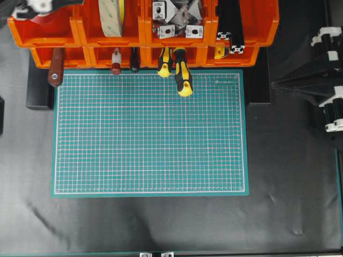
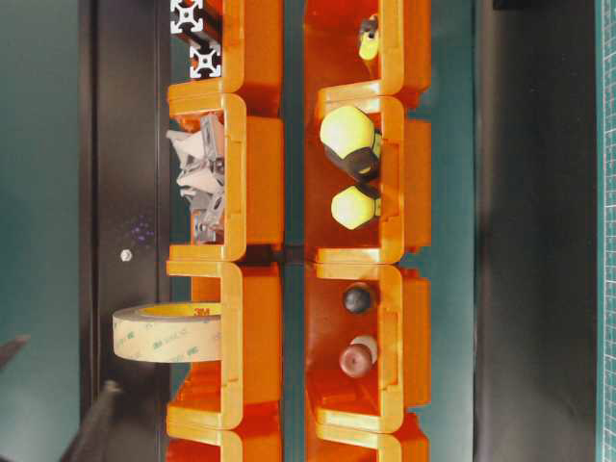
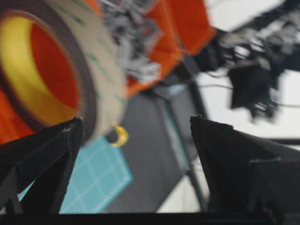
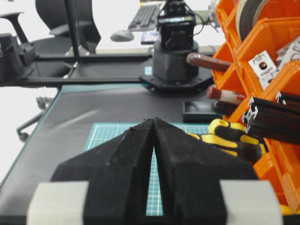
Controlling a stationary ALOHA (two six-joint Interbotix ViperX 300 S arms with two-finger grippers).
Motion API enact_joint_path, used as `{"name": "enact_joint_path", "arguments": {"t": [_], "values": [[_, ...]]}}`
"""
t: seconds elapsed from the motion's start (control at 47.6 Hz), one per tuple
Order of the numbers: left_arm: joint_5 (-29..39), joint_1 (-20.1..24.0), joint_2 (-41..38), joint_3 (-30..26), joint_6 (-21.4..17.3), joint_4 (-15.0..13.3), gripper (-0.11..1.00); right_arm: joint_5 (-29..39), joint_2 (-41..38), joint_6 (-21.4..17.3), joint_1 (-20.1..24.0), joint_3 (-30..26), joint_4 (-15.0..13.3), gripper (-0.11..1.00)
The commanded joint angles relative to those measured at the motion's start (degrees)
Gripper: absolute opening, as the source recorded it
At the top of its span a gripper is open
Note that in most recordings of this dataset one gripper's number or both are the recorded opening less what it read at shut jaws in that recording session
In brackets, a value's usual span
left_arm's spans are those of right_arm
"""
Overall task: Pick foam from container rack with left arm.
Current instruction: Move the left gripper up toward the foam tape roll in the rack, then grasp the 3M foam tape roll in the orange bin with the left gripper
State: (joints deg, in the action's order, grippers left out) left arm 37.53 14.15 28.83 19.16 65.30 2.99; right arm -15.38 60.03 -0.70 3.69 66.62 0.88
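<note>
The foam roll [image 1: 111, 16] stands on edge in the second upper bin of the orange container rack [image 1: 80, 33]; its outer liner is cream, with a dark layer and a yellow inner ring. In the left wrist view the roll [image 3: 101, 70] fills the upper left, blurred and very close. My left gripper [image 3: 136, 119] is open and empty, with its left finger [image 3: 51, 154] just below the roll's rim. The left arm [image 1: 33, 6] shows at the overhead view's top-left corner. My right gripper [image 4: 153, 121] is shut and empty, far off at the right [image 1: 276, 84].
Metal brackets [image 1: 177, 19] and black aluminium profiles [image 1: 230, 27] fill the bins right of the roll. Yellow-black screwdrivers [image 1: 182, 75] and brown-handled tools [image 1: 55, 72] stick out of the lower bins over the green cutting mat [image 1: 150, 134].
</note>
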Motion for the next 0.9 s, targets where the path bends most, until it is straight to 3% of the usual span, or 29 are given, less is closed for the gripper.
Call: {"name": "enact_joint_path", "arguments": {"t": [0.0, 0.462, 0.883], "values": [[2.3, 1.2, -1.1, -2.7, -0.1, 0.3, 0.9, 0.1, -0.2, 0.1, 0.2, -1.9, 0.1, -0.01], [0.3, 1.4, -8.0, -6.6, 0.3, 0.3, 0.9, 1.6, 0.0, 0.1, 0.2, -1.9, 0.1, -0.01], [0.0, 1.1, -8.7, -5.5, 0.4, 0.3, 0.87, 1.6, 0.2, 0.0, 0.4, -1.9, 0.1, -0.01]]}}
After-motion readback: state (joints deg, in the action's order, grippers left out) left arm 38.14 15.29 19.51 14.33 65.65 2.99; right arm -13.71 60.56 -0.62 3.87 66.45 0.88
